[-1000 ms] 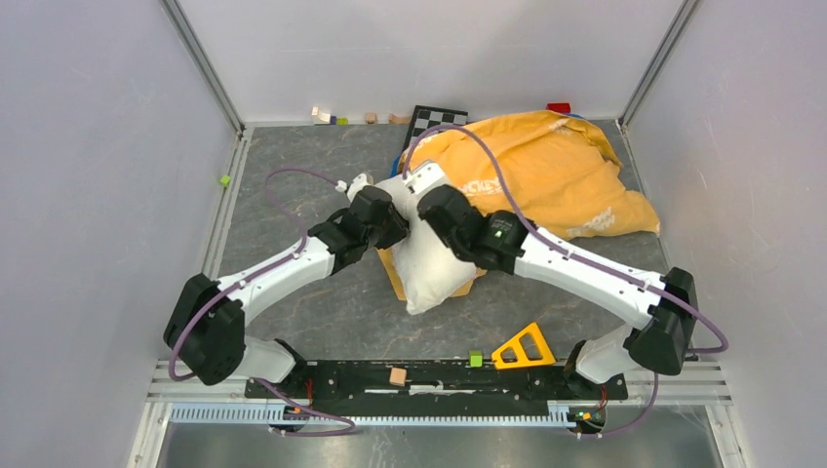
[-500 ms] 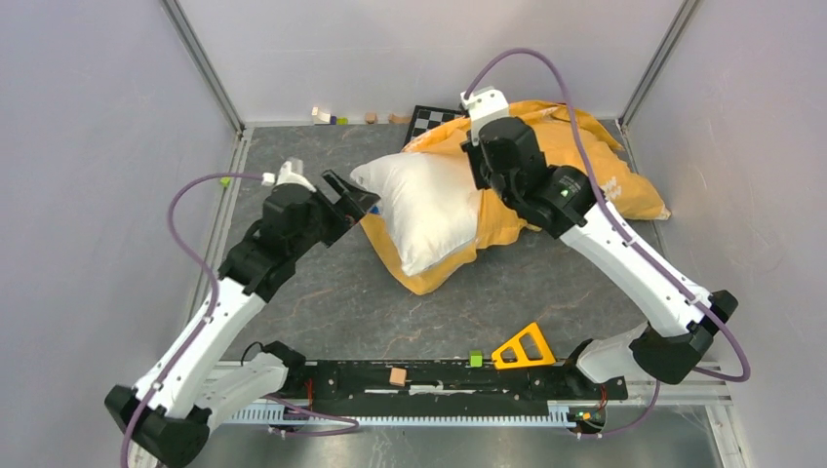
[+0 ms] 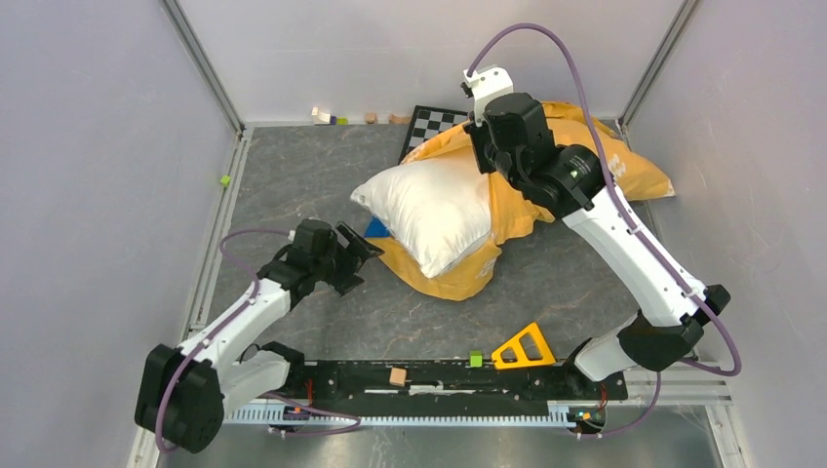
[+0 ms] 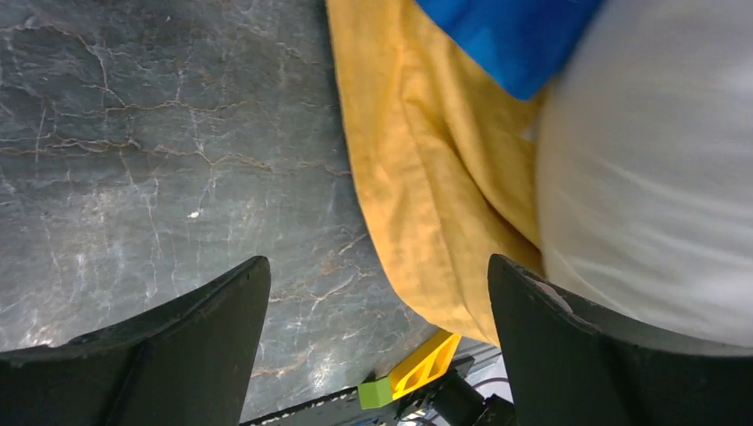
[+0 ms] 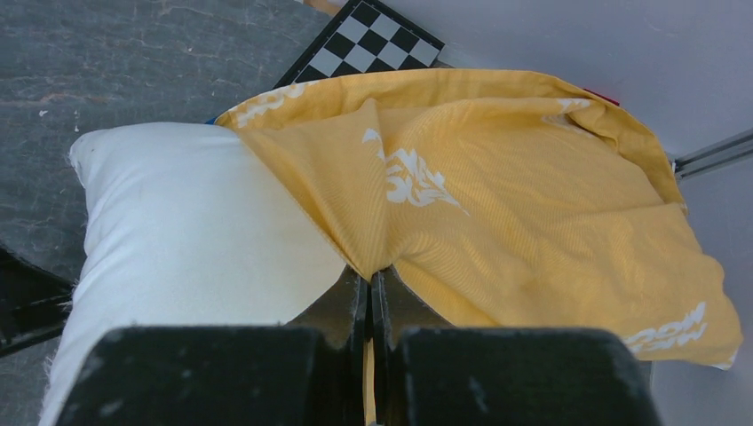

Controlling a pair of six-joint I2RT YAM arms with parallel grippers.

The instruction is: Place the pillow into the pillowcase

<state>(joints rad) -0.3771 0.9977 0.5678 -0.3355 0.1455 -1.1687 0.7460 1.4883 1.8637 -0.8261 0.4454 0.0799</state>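
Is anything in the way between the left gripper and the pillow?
Nothing visible. The open left gripper faces the pillow across bare table; the pillowcase edge and a blue cloth peek out beneath the pillow's near side.

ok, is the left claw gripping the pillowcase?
No: the left wrist view shows the left claw with its jaws wide apart and holding nothing, while the pillowcase lies loose beyond them.

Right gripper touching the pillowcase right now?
Touching. Right wrist view shows the right gripper shut on a pinched fold of the pillowcase.
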